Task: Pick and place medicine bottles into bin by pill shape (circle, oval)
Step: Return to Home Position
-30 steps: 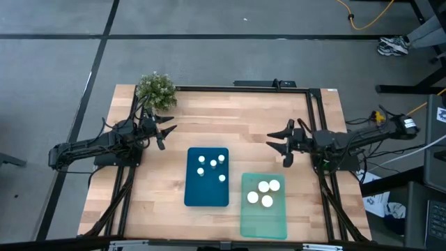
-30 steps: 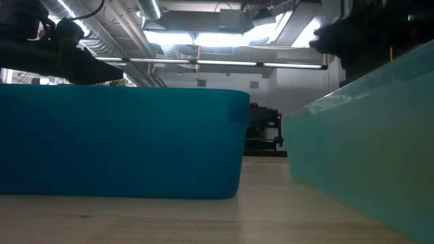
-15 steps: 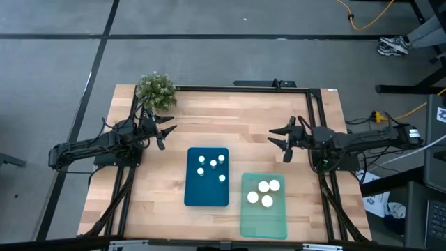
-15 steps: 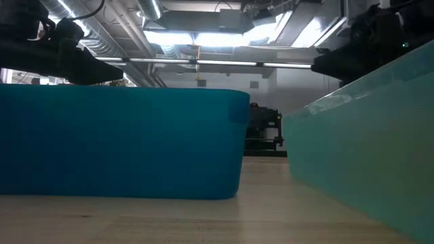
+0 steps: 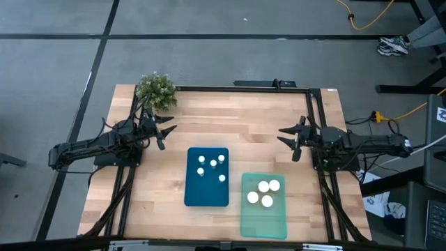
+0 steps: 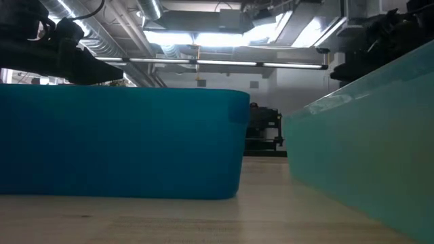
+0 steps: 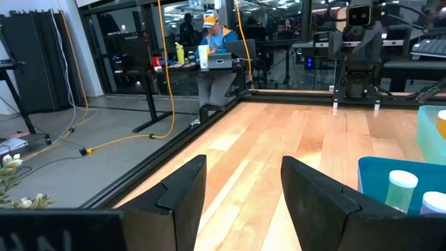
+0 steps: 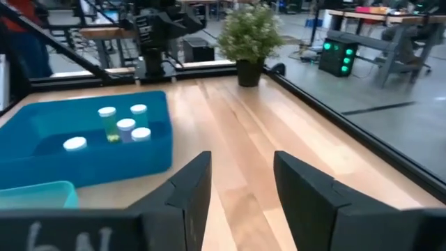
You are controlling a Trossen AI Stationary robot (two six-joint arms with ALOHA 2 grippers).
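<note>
Several small white-capped medicine bottles (image 5: 211,166) stand upright in the dark blue bin (image 5: 207,196); they also show in the right wrist view (image 8: 124,127). Four larger white-capped bottles (image 5: 263,193) stand in the pale green bin (image 5: 263,222). My left gripper (image 5: 167,132) is open and empty at the table's left, beyond the blue bin's far left corner. My right gripper (image 5: 288,138) is open and empty at the table's right, beyond the green bin. In the left wrist view its fingers (image 7: 240,199) frame bare wood.
A small green potted plant (image 5: 155,90) stands at the far left corner. A black frame rail (image 5: 240,88) runs along the table's far edge and sides. Bare wood lies between the two grippers, on the far side of the bins. A person sits at a desk in the room beyond the table (image 7: 212,49).
My right gripper has drawn back toward the table's right edge, staying open and empty. My left arm and the bottles have kept still.
</note>
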